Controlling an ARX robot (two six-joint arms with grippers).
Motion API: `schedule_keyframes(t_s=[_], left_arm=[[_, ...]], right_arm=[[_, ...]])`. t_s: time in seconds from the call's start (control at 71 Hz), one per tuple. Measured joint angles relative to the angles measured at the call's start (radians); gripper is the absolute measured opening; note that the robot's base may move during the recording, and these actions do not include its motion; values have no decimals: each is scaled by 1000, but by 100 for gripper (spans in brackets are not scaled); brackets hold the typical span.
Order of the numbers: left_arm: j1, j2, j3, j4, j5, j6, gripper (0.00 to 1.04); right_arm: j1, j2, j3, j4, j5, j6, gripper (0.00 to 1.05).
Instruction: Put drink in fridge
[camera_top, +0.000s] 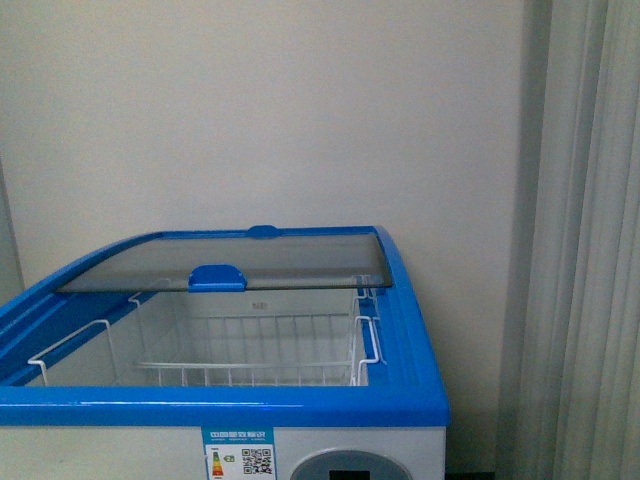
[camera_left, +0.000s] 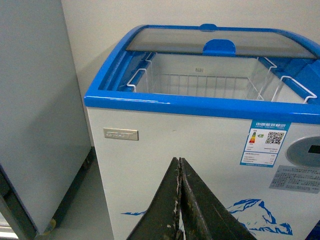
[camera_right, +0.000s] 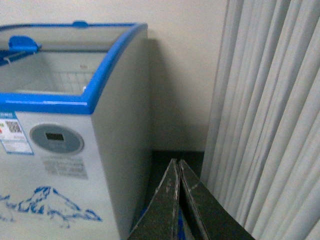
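The fridge is a white chest freezer with a blue top rim. Its glass lid is slid back, so the front half stands open over a white wire basket. No drink shows in any view. The fridge fills the left wrist view, and my left gripper is shut, empty, in front of its white front panel. My right gripper is shut, empty, beside the fridge at its right corner. Neither arm shows in the front view.
A plain grey-white cabinet on casters stands to the left of the fridge. Pale curtains hang to its right, with a dark strip of floor between. A beige wall is behind.
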Motion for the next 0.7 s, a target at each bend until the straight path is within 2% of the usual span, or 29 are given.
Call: schedule_keyframes(t_s=[0.268, 0.465, 0.521, 0.606, 0.704], left_arm=[[0, 0, 0, 0, 0, 0, 3], [0, 0, 0, 0, 0, 0, 37], [0, 0, 0, 0, 0, 0, 52], [0, 0, 0, 0, 0, 0, 67], [0, 0, 0, 0, 0, 0, 93]], right_arm=[[0, -5, 0, 3, 1, -1, 4], [0, -5, 0, 3, 1, -1, 39], [0, -5, 0, 3, 1, -1, 54], [0, -5, 0, 3, 1, -1, 68], [0, -5, 0, 3, 1, -1, 93]])
